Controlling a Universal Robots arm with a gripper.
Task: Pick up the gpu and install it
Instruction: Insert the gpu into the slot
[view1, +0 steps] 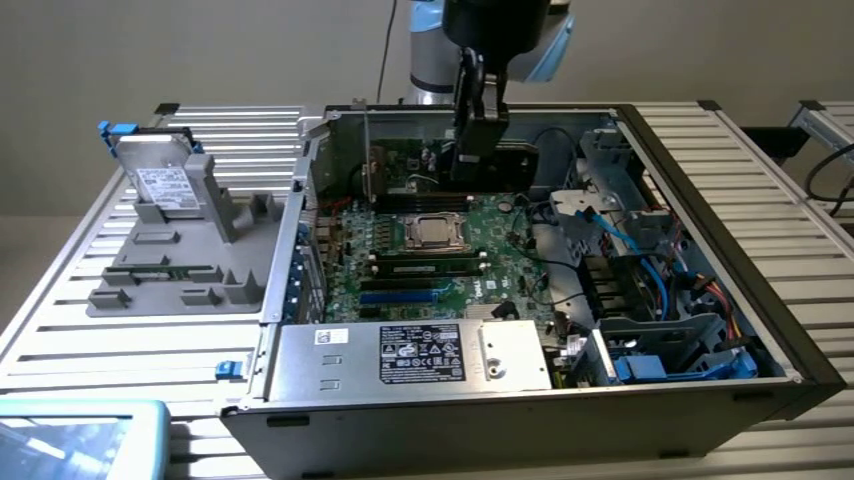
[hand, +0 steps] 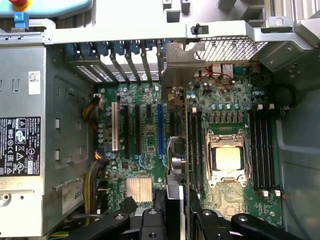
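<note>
The end effector (hand: 176, 222) grips the gpu (hand: 175, 160) edge-on over the motherboard (hand: 145, 135), beside the processor socket (hand: 227, 159).

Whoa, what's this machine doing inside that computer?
A robot arm's gripper is clamped on the gpu, a small expansion card. It holds the card on edge inside the open computer case, over the motherboard and close to the processor socket. I cannot tell whether the card is seated in a slot.

Inside the open case (view1: 507, 430), the gpu (view1: 477, 155) stands upright above the motherboard (view1: 350, 250).
</note>
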